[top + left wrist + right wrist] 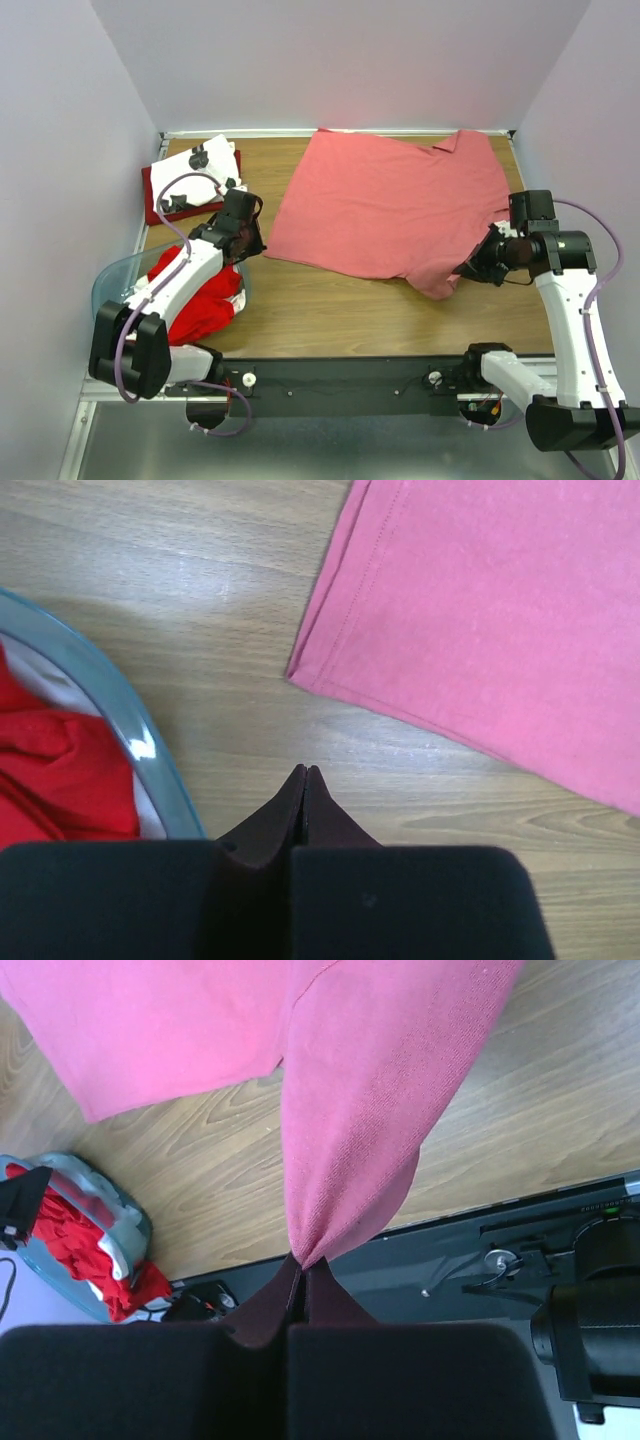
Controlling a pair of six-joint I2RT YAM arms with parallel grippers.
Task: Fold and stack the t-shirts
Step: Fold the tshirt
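Observation:
The large salmon-pink t-shirt (390, 205) lies spread over the middle and back right of the table. My right gripper (306, 1260) is shut on its near right corner (350, 1160) and holds that part lifted, as the top view shows (478, 268). My left gripper (305, 770) is shut and empty, just above bare wood near the pink shirt's near left corner (300, 670); in the top view it is at the shirt's left edge (250, 240). A white t-shirt with black prints (200, 170) lies on a dark red one (152, 200) at the back left. Bright red and white shirts (205, 300) fill the tub.
The translucent pale-blue plastic tub (110, 280) stands at the near left, under my left arm; its rim shows in the left wrist view (120, 710). The black base rail (340, 375) runs along the near table edge. Walls close in on the left, back and right.

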